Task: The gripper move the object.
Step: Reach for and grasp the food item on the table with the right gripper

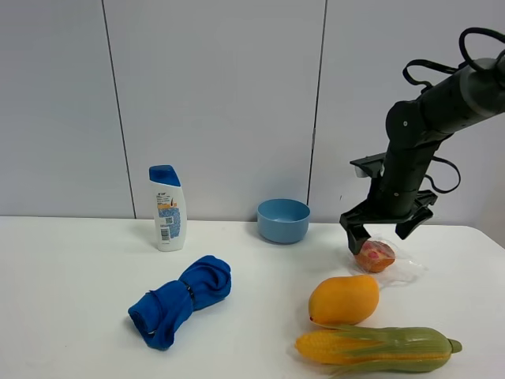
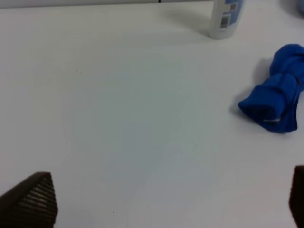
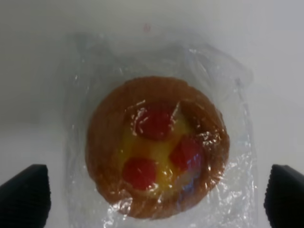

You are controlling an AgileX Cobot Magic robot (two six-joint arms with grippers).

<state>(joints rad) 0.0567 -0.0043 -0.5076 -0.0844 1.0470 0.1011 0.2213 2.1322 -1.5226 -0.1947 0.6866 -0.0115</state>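
Observation:
The muffin [image 1: 375, 255] is small, round and orange-brown with red spots, in crinkly clear plastic wrap, and lies on the white table at the right. My right gripper [image 1: 384, 230] hangs straight above it, open, with its fingers on either side and a little higher. The right wrist view shows the muffin [image 3: 156, 147] from above, between the two black fingertips [image 3: 26, 199] of the right gripper [image 3: 154, 202]. My left gripper [image 2: 166, 202] is open and empty over bare table; it is out of the exterior view.
A smooth orange-yellow mango [image 1: 343, 300] lies just in front of the muffin, and a corn cob [image 1: 375, 348] in front of that. A blue bowl [image 1: 283, 220] stands at the back, a shampoo bottle [image 1: 167, 208] back left, and a rolled blue cloth [image 1: 180, 302] left of centre.

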